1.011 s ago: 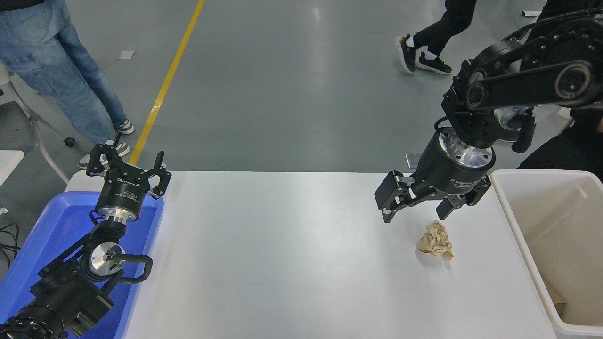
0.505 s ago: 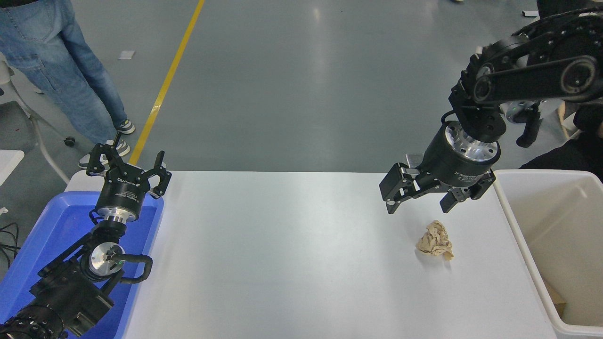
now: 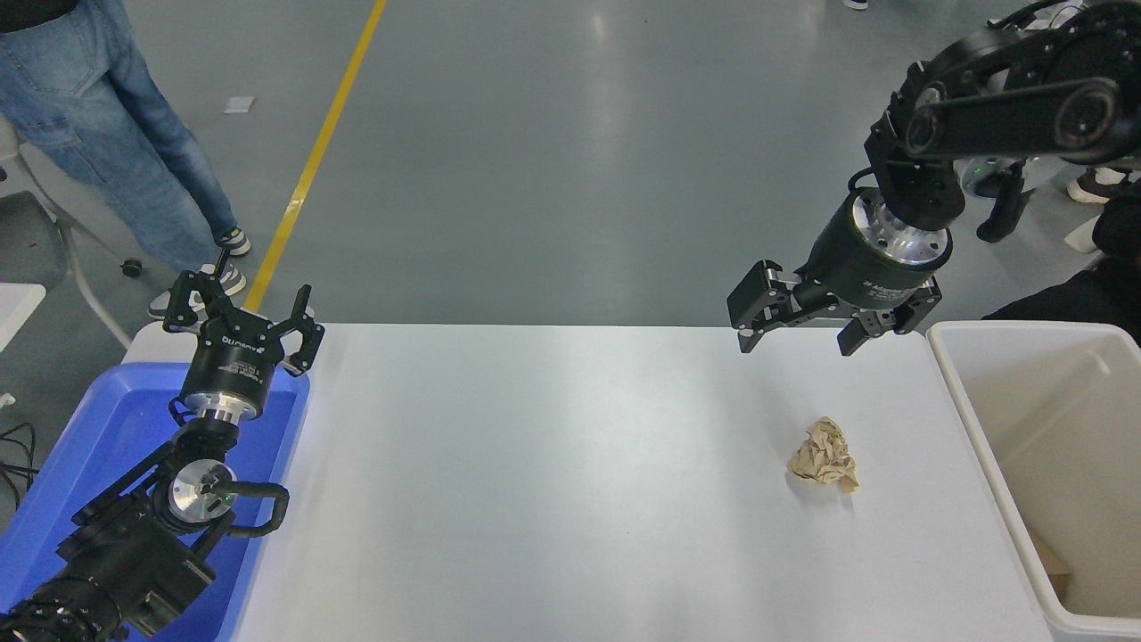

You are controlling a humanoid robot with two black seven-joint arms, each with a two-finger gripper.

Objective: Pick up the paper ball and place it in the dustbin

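Currently your right end effector (image 3: 795, 341) hangs above the far edge of the table (image 3: 535, 481), fingers spread wide with nothing between them. The paper ball (image 3: 824, 456) lies on the table nearer the camera than that end effector, apart from it and untouched, near the dustbin (image 3: 972, 428) at the table's right end. A scrap of brown paper shows low inside the dustbin. Your left end effector (image 3: 245, 308) is parked at the lower left over the blue tray (image 3: 80, 464), fingers also spread and empty. A person in jeans (image 3: 116, 134) stands on the floor beyond the table's left corner.
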